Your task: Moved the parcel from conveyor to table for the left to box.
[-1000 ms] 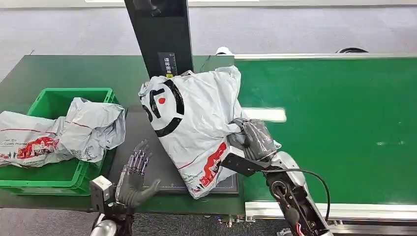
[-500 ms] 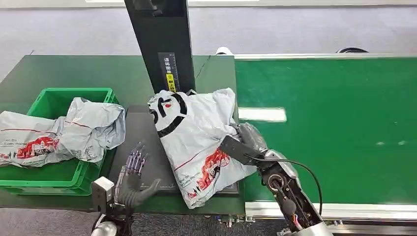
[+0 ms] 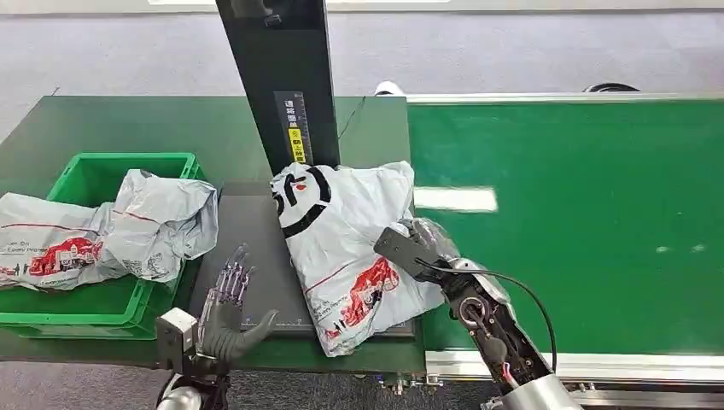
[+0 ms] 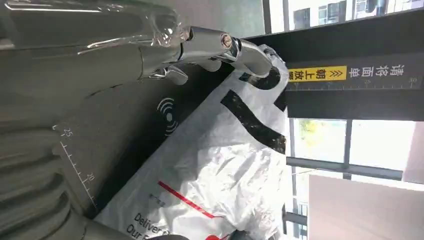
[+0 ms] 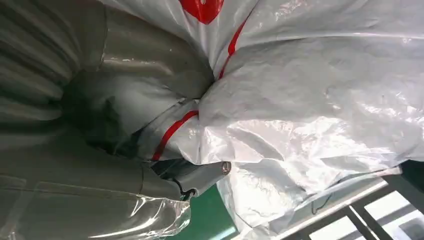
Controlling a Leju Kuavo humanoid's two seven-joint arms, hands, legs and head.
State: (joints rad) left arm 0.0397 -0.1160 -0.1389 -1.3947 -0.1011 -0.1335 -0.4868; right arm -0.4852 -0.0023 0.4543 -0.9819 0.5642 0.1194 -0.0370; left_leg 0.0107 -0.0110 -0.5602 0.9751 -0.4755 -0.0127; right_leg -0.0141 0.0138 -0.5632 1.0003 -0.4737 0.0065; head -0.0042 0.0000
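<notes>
The parcel [image 3: 350, 235] is a white plastic mailer bag with black and red print. It lies on the black weighing plate [image 3: 248, 248] on the table, with its lower corner hanging over the front edge. My right hand [image 3: 424, 243] grips the bag's right edge, and in the right wrist view the film of the parcel [image 5: 310, 100] is bunched between the thumb and fingers of that hand [image 5: 125, 110]. My left hand [image 3: 226, 307] is held open at the plate's front left, a short way from the bag. In the left wrist view the parcel [image 4: 225, 170] lies past the spread fingers [image 4: 200, 40].
A green crate [image 3: 85, 320] holding two similar bags [image 3: 128, 226] stands at the table's left. A black post [image 3: 286, 77] with a yellow label rises just behind the parcel. The green conveyor belt [image 3: 580, 222] runs to the right.
My right hand has come down and brought the parcel from standing upright to lying on the plate. The left hand has barely moved.
</notes>
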